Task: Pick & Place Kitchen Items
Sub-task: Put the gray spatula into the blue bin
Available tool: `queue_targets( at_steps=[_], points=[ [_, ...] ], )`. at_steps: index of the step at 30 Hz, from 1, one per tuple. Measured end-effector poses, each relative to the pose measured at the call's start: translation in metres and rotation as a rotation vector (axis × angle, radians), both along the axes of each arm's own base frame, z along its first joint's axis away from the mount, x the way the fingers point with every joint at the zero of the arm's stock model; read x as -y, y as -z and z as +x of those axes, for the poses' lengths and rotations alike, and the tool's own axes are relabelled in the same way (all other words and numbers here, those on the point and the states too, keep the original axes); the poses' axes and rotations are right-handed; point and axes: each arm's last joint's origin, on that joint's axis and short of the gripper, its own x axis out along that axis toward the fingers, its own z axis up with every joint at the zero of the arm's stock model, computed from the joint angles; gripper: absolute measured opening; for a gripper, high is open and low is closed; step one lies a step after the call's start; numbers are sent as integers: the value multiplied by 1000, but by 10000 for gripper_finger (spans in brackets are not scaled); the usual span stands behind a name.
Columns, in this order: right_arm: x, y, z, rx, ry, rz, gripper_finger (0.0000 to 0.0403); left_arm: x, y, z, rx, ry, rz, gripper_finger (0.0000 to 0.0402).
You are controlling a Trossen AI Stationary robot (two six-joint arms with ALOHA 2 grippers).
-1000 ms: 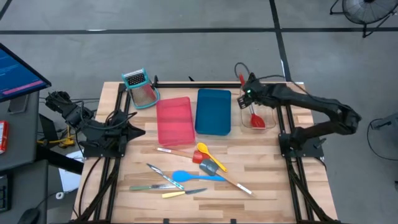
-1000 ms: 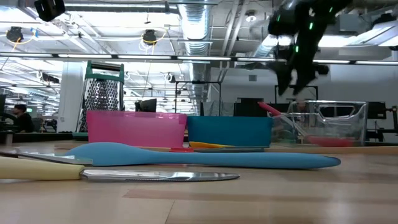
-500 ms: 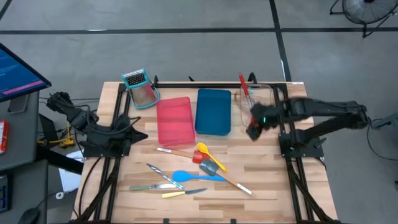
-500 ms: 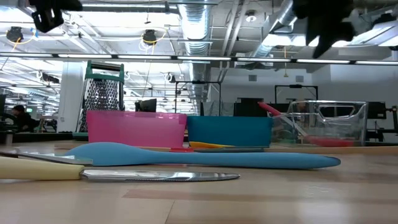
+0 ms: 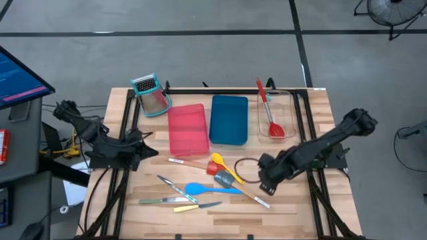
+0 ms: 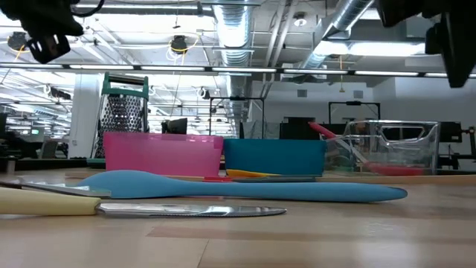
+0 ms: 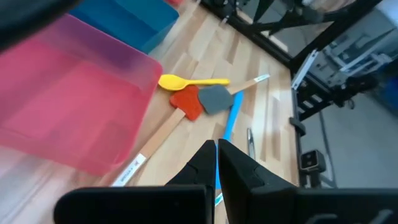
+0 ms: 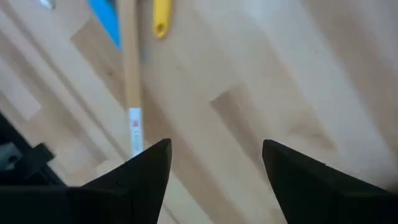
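The long red spoon (image 5: 269, 113) lies in the clear tray (image 5: 288, 115) at the back right. On the bare wood lie the yellow spoon (image 5: 224, 164), the red spatula (image 5: 198, 165), the grey spatula (image 5: 239, 187), the blue spoon (image 5: 203, 190) and slim knives (image 5: 175, 190). My right gripper (image 5: 267, 181) hangs open above the table, pointing down, just right of the grey spatula's wooden handle (image 8: 129, 74); nothing is between its fingers (image 8: 214, 163). My left gripper (image 5: 148, 141) is shut and holds nothing, raised at the table's left edge and aimed past the pink tray's near side, toward the utensils.
The pink tray (image 5: 187, 129) and the blue tray (image 5: 229, 120) stand side by side at the back middle. A teal-framed grater (image 5: 152, 95) stands at the back left. Bare wood lies right of the grey spatula's handle and along the near right edge.
My right gripper has swung from over the clear tray toward the table's near edge, turning at the wrist, and now hangs over the wood beside the grey spatula's handle. It has stayed open. My left gripper has sunk a little. The utensils have not moved.
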Motion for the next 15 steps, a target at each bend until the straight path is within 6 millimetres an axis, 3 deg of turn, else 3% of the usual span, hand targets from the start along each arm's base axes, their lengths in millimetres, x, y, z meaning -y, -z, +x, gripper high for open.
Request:
queue_targets(
  at_steps=[9,15],
  points=[
    [-18,36,27,-39,-16,32,251,-21,5,-29,171,39,-36,2],
    [-31,58,47,-2,-54,101,251,-25,14,-36,208,57,-54,2]
  ],
)
